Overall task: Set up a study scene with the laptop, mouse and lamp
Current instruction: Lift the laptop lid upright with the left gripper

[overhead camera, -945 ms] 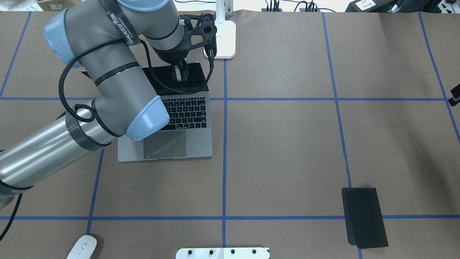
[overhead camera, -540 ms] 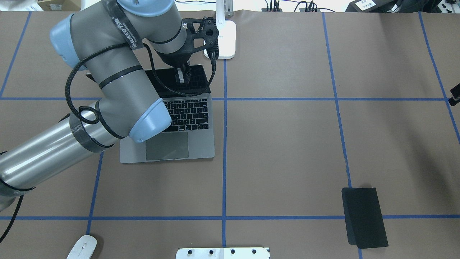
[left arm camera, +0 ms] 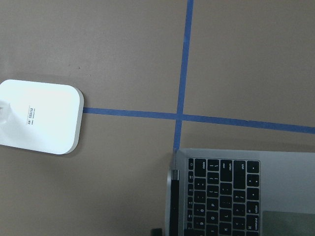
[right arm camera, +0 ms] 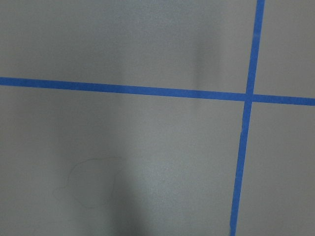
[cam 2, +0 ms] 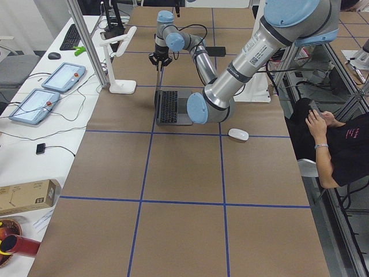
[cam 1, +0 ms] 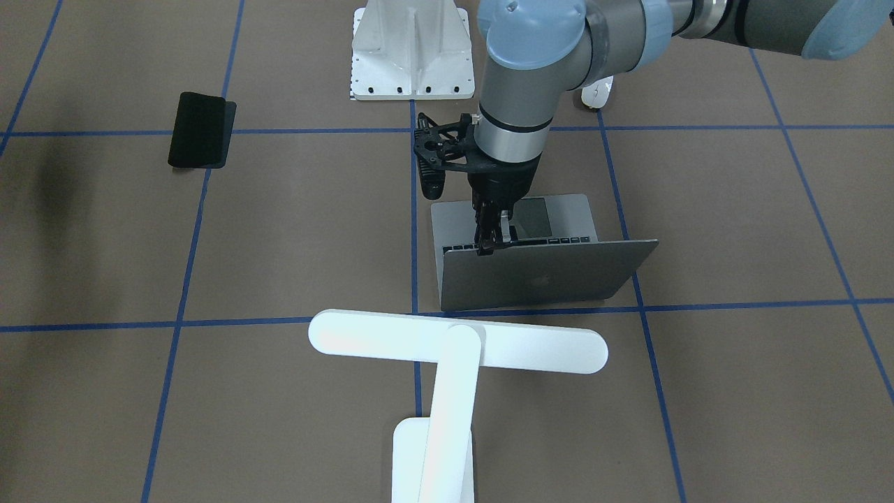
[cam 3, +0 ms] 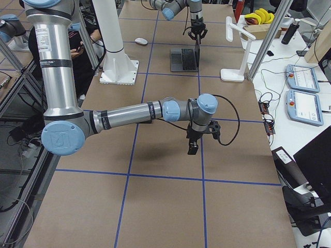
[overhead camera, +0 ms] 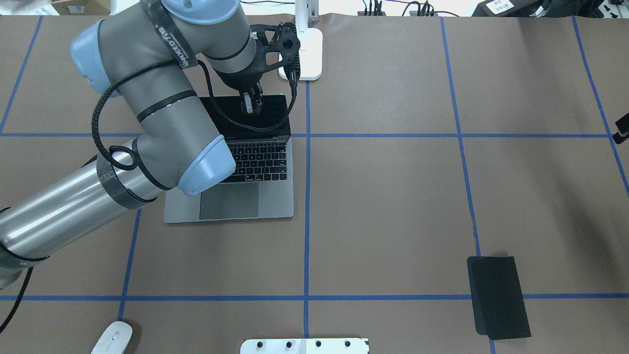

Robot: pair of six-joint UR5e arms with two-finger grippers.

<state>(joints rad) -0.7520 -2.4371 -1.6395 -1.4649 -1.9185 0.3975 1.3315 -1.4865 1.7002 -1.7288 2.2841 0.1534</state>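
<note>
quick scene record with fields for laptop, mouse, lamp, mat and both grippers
laptop: open, lid raised
left gripper: letting go of the lid's top edge
mouse: lying near the robot, apart from the laptop, untouched
lamp: standing just beyond the laptop
mat: flat, on the robot's right side
right gripper: far from the laptop; open or shut unclear
</note>
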